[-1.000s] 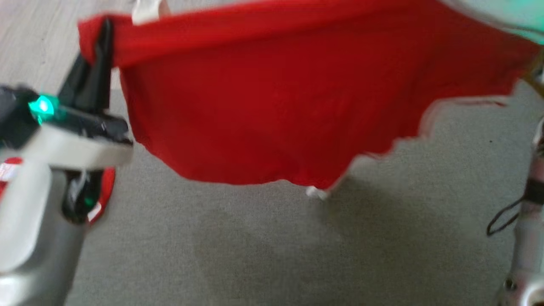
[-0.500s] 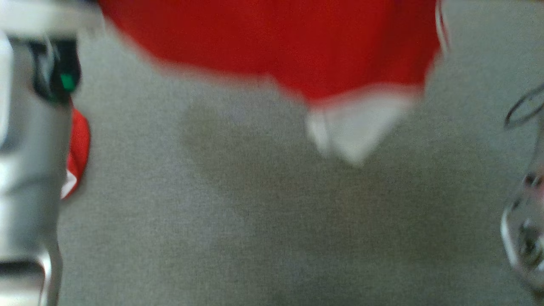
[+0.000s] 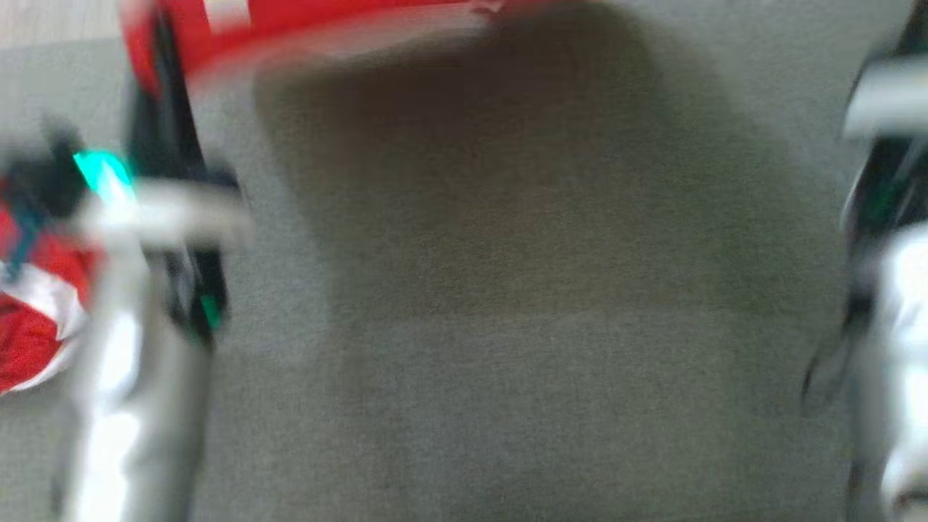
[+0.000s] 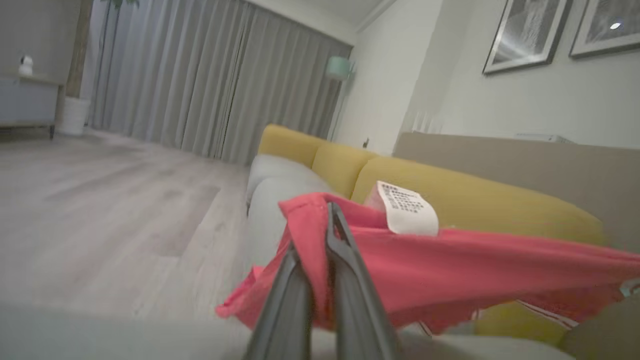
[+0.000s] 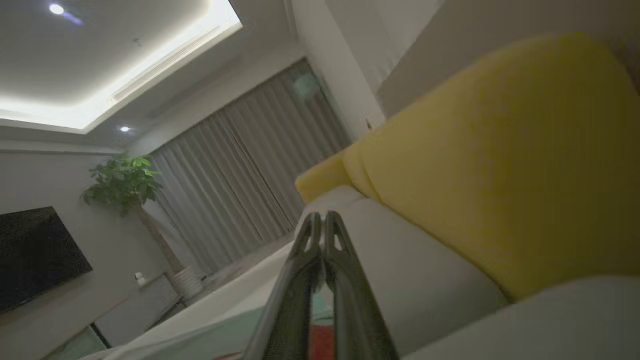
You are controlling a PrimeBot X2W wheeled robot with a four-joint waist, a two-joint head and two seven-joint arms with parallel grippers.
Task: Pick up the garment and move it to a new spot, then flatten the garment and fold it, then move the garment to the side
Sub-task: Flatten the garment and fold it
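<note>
Left claw (image 4: 316, 234) is clamped tight on an edge of the red garment (image 4: 450, 270), whose white label (image 4: 407, 210) is flipped up and whose cloth is stretched out in front of the yellow sofa (image 4: 480, 200). Right claw (image 5: 320, 217) is pressed shut too; can't tell if it has cloth.

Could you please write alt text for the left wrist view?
The left gripper is shut on the edge of a red garment with a white label; behind it are a grey and yellow sofa and grey curtains.
</note>
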